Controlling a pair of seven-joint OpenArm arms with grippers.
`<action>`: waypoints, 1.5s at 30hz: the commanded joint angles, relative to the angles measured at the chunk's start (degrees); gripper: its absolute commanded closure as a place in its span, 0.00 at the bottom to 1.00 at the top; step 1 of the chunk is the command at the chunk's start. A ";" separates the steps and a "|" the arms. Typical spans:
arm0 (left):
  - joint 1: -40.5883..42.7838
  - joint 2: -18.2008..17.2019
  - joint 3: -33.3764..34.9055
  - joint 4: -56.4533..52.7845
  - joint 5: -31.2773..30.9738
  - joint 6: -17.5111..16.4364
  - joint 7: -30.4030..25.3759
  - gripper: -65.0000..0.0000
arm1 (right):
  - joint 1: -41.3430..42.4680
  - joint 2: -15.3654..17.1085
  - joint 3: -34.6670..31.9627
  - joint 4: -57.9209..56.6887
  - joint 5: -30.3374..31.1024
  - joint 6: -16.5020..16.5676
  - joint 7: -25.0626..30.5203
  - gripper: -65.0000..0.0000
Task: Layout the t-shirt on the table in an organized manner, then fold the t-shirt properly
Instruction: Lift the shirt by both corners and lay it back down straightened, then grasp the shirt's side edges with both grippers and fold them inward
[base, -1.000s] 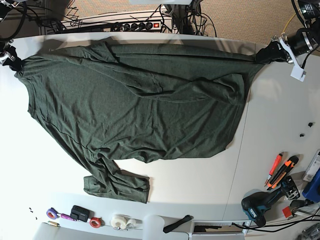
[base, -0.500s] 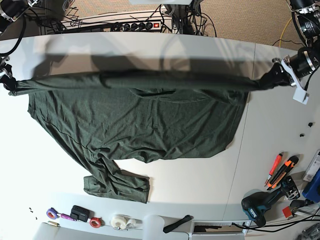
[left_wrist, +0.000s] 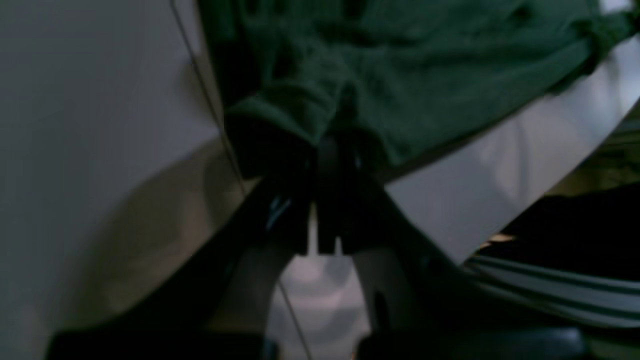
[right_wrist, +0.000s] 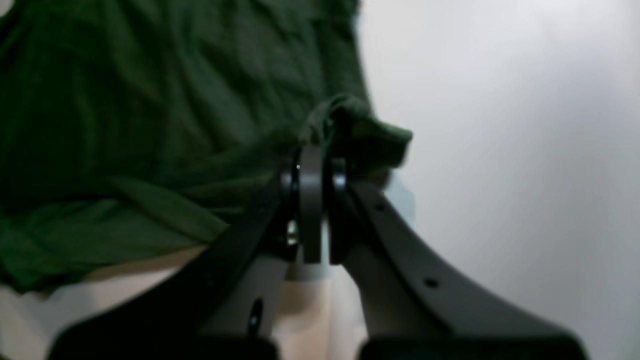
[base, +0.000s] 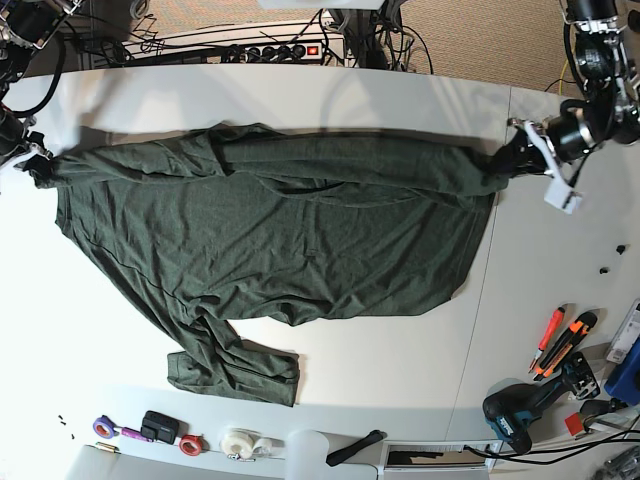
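The dark green t-shirt (base: 270, 230) lies spread across the white table (base: 540, 260), its far edge bunched into a ridge between both grippers and one sleeve crumpled near the front. My left gripper (base: 512, 153) is shut on the shirt's corner at the base view's right; in the left wrist view the fabric (left_wrist: 400, 65) is pinched between the fingers (left_wrist: 330, 200). My right gripper (base: 38, 168) is shut on the opposite corner at the base view's left; in the right wrist view the cloth (right_wrist: 150, 125) bunches over the closed fingertips (right_wrist: 312, 200).
Tools lie at the table's front right: an orange cutter (base: 567, 342), a red pen (base: 549, 335), a drill (base: 520, 410). Tape rolls (base: 245, 443) and small items sit along the front edge. A power strip (base: 270, 50) and cables lie behind the table.
Both grippers have carried the shirt's far edge forward and inward, lowering it. The raised taut band has dropped onto the table, folding the far edge over.
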 joint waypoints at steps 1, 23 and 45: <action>-1.05 -0.96 -0.09 0.83 -0.76 0.72 -1.57 1.00 | 0.48 1.73 0.50 0.79 0.00 -0.96 1.90 1.00; -3.45 -0.98 0.00 0.83 2.12 1.09 -3.06 0.54 | 1.46 1.77 0.55 0.79 -1.95 -1.38 5.68 0.65; -7.48 -0.96 -0.02 0.85 5.29 2.78 -8.22 0.48 | 7.54 2.16 0.55 0.79 -6.49 -1.18 8.55 0.55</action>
